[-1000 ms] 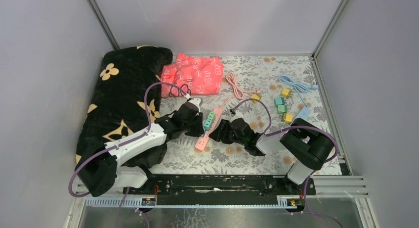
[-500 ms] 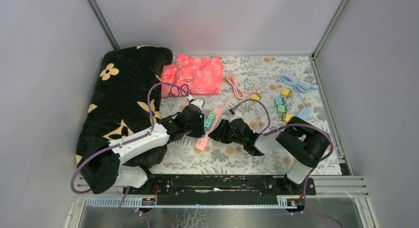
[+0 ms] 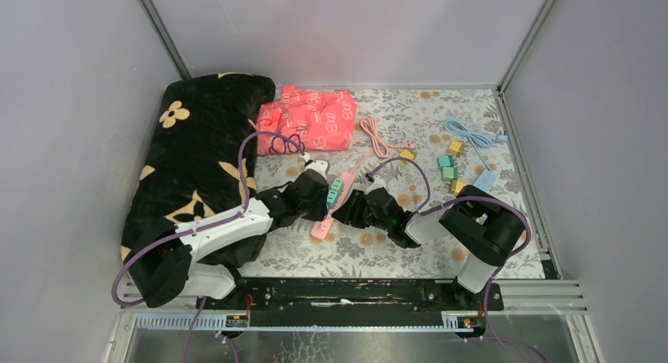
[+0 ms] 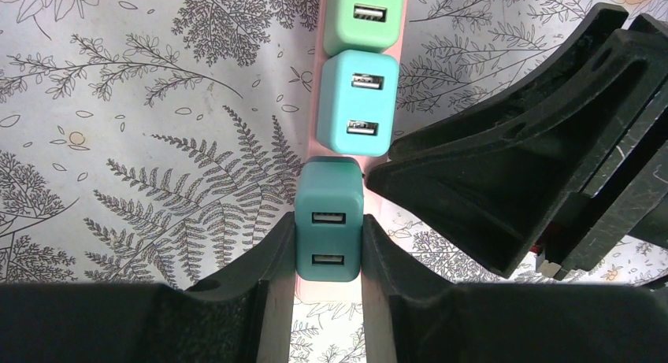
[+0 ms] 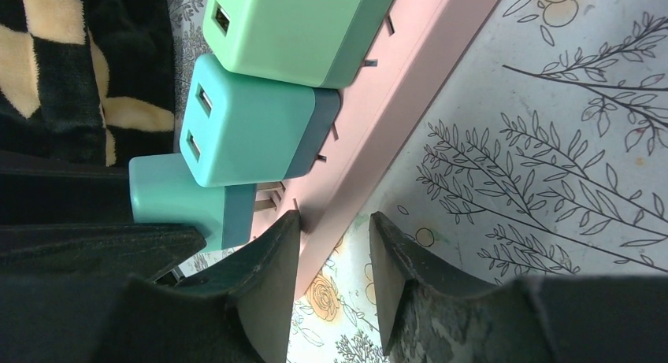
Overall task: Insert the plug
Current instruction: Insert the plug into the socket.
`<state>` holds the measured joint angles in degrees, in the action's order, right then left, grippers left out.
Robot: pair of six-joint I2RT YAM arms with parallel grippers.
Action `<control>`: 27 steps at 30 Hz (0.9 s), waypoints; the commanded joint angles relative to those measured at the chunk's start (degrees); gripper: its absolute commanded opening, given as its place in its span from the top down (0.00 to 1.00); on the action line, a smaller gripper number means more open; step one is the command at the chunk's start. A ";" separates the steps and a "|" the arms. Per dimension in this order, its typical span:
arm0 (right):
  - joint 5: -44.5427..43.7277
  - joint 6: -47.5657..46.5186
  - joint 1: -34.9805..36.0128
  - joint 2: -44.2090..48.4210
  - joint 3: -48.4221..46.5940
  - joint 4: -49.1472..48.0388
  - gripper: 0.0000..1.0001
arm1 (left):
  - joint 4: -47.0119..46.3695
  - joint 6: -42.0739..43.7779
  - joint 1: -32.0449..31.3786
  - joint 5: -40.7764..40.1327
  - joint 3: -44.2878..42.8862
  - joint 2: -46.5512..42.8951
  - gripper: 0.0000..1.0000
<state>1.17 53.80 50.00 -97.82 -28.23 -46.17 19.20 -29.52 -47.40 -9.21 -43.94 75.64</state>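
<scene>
Flowery table cloth (image 3: 378, 261) with a pink power strip (image 5: 417, 72) lying on it.
The left gripper (image 4: 328, 233) squeezes the dark teal plug (image 4: 329, 194) at the strip's end, just beside a light blue plug (image 4: 358, 103) and a green plug (image 4: 364, 16). Its metal pins show. The right gripper (image 5: 332, 245) sits around the strip's end, but I cannot tell if it pinches.

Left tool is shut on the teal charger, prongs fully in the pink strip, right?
Not fully: the right wrist view shows prongs of the teal charger exposed, short of the pink strip. The left tool is shut on it.
</scene>
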 commanded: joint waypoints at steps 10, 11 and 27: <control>-0.71 -0.56 0.41 -1.39 -0.73 2.14 0.57 | -3.99 -3.05 -2.14 0.31 0.94 2.26 1.00; -0.65 -0.59 0.45 -1.40 -0.77 2.14 0.57 | -3.93 -3.16 -2.09 0.23 1.04 2.30 1.00; -0.38 -0.76 0.38 -1.58 -0.72 2.23 0.57 | -1.14 -2.12 -2.03 0.14 -1.83 7.22 1.00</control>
<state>1.21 53.87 50.00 -98.15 -28.34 -46.48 19.57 -29.89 -48.77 -11.46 -46.48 80.01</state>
